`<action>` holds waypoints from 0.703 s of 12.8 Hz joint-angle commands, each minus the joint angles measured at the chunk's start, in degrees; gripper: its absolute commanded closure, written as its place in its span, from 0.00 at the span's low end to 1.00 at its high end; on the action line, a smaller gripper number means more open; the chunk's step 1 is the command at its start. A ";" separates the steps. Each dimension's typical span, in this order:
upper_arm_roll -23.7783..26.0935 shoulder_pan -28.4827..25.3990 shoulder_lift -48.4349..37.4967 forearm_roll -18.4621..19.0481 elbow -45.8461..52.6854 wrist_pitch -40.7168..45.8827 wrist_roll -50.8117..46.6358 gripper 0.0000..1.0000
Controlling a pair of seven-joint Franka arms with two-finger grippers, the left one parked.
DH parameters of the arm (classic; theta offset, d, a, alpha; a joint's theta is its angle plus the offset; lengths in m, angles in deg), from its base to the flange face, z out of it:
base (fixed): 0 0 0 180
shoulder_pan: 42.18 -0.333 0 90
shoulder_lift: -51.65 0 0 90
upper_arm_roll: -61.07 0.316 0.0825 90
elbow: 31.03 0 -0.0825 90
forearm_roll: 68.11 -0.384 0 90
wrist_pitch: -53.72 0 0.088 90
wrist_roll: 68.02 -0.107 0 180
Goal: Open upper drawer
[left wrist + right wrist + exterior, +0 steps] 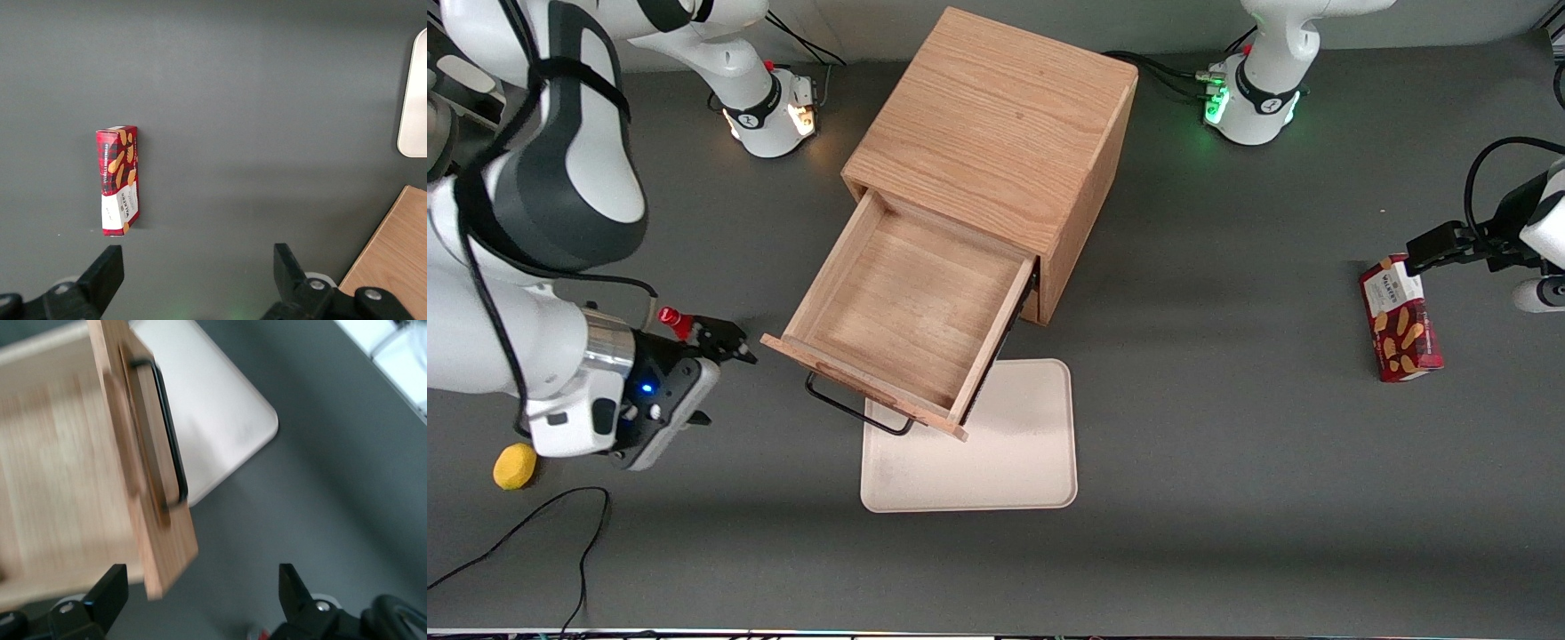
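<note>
Hovering gripper (734, 342) beside open upper drawer (898, 311)

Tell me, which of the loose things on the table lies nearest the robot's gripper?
The small red object. It sits beside the open gripper, while the tray is under the drawer and the biscuit box lies toward the parked arm's end.

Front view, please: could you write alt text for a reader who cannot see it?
An oak cabinet stands mid-table with its upper drawer pulled out, empty, overhanging a cream tray. The gripper, jaws open, hovers beside the drawer's black handle; a lemon and biscuit box lie at opposite table ends.
</note>
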 commanded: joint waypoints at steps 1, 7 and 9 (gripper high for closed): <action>-4.87 -0.79 -4.87 1.41 -3.96 4.75 -3.02 0.00; -6.82 -2.38 -25.51 11.42 -27.92 1.62 -16.74 0.00; -6.73 -2.38 -33.85 11.96 -37.76 -2.25 -20.35 0.00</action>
